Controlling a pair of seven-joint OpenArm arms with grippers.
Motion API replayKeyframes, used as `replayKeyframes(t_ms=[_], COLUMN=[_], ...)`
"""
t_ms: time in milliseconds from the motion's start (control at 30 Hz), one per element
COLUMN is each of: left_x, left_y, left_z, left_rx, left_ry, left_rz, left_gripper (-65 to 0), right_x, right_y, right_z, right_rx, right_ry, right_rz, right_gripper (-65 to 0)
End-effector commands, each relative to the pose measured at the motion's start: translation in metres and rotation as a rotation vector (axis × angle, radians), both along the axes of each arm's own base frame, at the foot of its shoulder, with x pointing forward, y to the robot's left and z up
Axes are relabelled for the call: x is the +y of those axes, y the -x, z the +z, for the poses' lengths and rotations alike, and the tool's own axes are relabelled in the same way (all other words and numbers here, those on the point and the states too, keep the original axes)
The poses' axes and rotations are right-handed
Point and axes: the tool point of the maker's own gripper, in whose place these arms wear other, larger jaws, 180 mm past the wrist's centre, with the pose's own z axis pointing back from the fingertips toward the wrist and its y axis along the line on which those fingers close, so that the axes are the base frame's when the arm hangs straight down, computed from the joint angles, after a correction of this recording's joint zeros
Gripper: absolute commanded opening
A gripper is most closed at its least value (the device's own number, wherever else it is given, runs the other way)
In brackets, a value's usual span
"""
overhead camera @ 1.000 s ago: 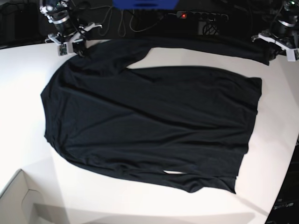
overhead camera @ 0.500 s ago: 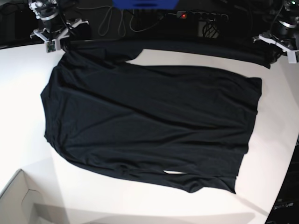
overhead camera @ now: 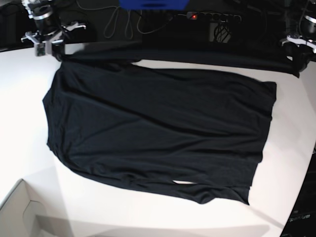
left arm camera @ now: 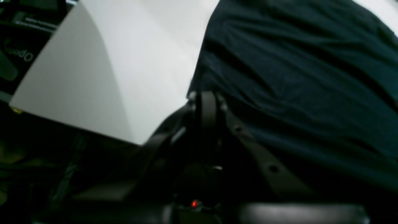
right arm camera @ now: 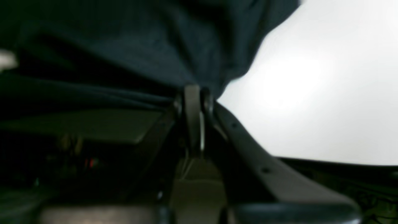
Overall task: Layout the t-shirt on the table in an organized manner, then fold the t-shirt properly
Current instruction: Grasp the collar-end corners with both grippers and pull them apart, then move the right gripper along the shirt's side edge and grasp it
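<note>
We grip the t-shirt (overhead camera: 158, 133) at frame top, left claw (overhead camera: 298, 53) and right claw (overhead camera: 53, 49) both clamped on it. We should pull evenly, keeping the edge taut over the counter (overhead camera: 24, 113).

Both wrist views soft and blurred throughout. Left pincer (left arm camera: 206, 102) and right pincer (right arm camera: 194, 99) dark and smeared, fingertips merging with the black t-shirt (overhead camera: 158, 128). Cannot tell exactly where cloth ends and metal begins. Far strip of shirt lost against the dark background in the base view. Cardboard box (overhead camera: 22, 215) cut off at the corner.
</note>
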Motion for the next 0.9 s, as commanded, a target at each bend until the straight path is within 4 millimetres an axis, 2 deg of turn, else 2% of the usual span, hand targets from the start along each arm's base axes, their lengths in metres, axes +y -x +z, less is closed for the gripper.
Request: replayKeyframes(t_ms=[0, 133, 200, 367, 500, 633, 833, 867], left_x=[0.006, 0.006, 0.007, 0.006, 0.006, 0.006, 0.008, 0.008], left_y=[-0.003, -0.009, -0.016, -0.029, -0.033, -0.032, -0.033, -0.033], left_z=[0.015, 0.018, 0.02, 0.027, 0.031, 0.03, 0.031, 0.031], left_rx=[-0.048, -0.064, -0.088, -0.131, -0.145, -0.142, -0.141, -0.14], left_ry=[-0.029, -0.031, -0.027, -0.024, -0.03, -0.028, -0.037, -0.037], left_rz=[0.005, 0.006, 0.011, 0.007, 0.005, 0.006, 0.001, 0.001], left_gripper=[-64.7, -64.7, -64.7, -64.7, -64.7, -64.7, -64.7, -64.7], right_x=[-0.003, -0.001, 0.004, 0.018, 0.03, 0.055, 0.09, 0.094], right_y=[-0.004, -0.013, -0.025, -0.04, -0.044, -0.05, -0.059, -0.06], right_z=[0.013, 0.018, 0.022, 0.025, 0.024, 0.02, -0.001, -0.005], right_rx=[-0.045, -0.071, -0.102, -0.136, -0.139, -0.137, -0.02, 0.007], right_ry=[0.012, 0.01, 0.0, -0.025, -0.046, -0.08, 0.045, 0.063], right_rz=[-0.004, 0.003, 0.015, 0.047, 0.074, 0.136, 0.295, 0.314], right_gripper=[-65.0, -65.0, -65.0, -65.0, -65.0, -65.0, -64.8, -63.2])
